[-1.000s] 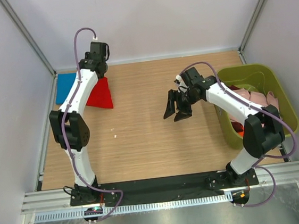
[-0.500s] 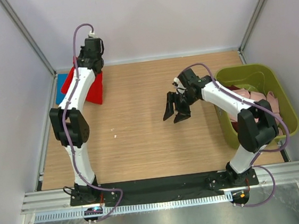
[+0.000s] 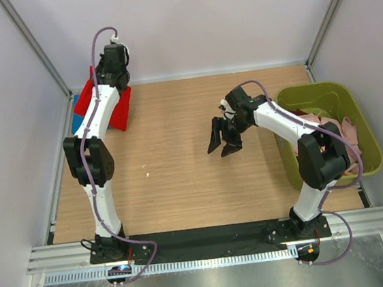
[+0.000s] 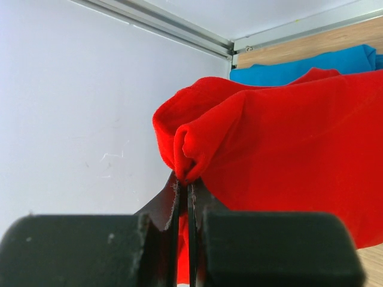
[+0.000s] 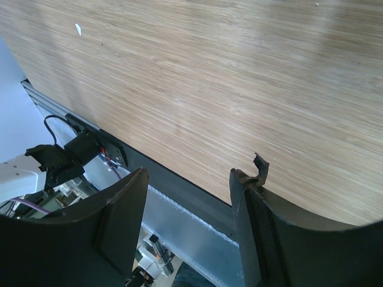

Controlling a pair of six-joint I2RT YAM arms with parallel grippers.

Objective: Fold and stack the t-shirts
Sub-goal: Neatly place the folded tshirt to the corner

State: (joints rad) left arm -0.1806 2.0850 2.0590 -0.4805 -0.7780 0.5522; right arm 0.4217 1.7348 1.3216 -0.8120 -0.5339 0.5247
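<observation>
Presently the left gripper (image 4: 184, 179) is pinching a small fold of the red t-shirt (image 4: 287, 137), holding it above the blue t-shirt (image 4: 299, 66) at the worktop's (image 3: 181, 179) far-left corner; the right gripper (image 3: 220, 144) is hovering open. So slight a pinch is risking slippage, with the cloth landing crumpled.

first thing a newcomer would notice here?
The bright red t-shirt, pinched in the shut left gripper at the table's far-left corner, next to the blue t-shirt. Then the olive-green bin on the right with pale pink cloth inside, and the right gripper open and empty above mid-table.
</observation>
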